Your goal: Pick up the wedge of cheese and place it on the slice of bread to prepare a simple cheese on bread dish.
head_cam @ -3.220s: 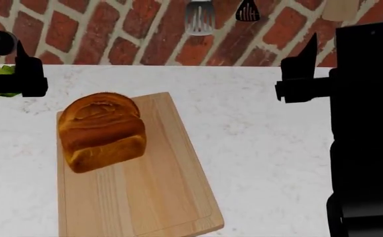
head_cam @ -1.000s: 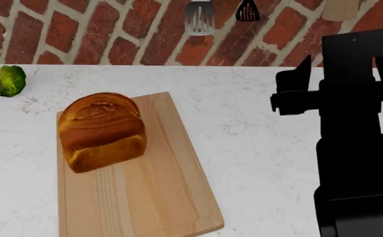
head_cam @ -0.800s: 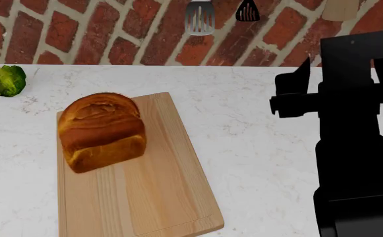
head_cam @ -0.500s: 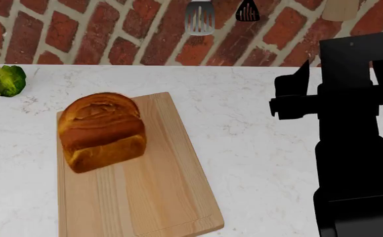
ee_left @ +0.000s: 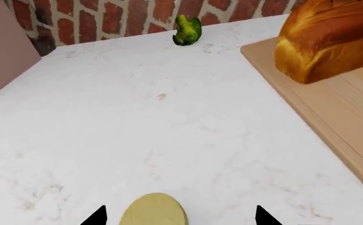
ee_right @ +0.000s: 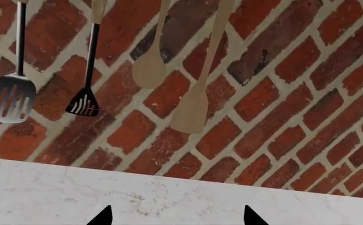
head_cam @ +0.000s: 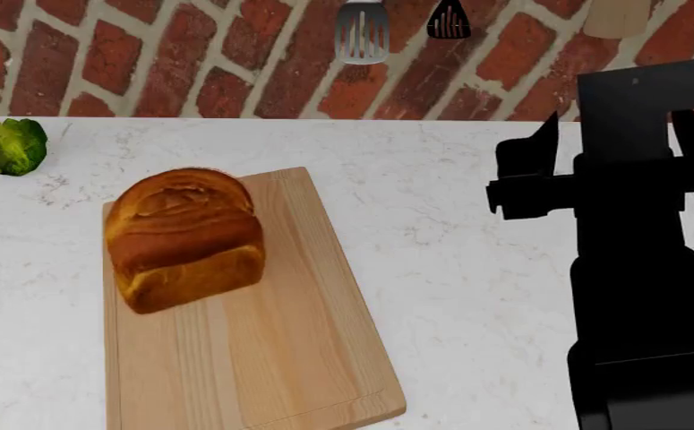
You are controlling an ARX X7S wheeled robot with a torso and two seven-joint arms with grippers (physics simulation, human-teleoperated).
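Directly ahead of the left gripper (ee_left: 178, 220) lies the cheese (ee_left: 153, 209), flat on the counter (ee_left: 137, 122), centred between spread fingertips (ee_left: 97, 216), untouched. Well apart from the bread (ee_left: 331, 37), standing on the board (ee_left: 340, 117) beyond. Clearly nearer the left arm; no marked long axis on that rounded chunk. Right gripper (ee_right: 176, 218) spread too, empty, facing the brick wall (ee_right: 281, 70).

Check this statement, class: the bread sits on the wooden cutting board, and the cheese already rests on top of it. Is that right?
Not quite. The bread does sit on the wooden cutting board, but the cheese lies on the white counter, apart from the board, between the left gripper fingers. The left wrist view shows it.
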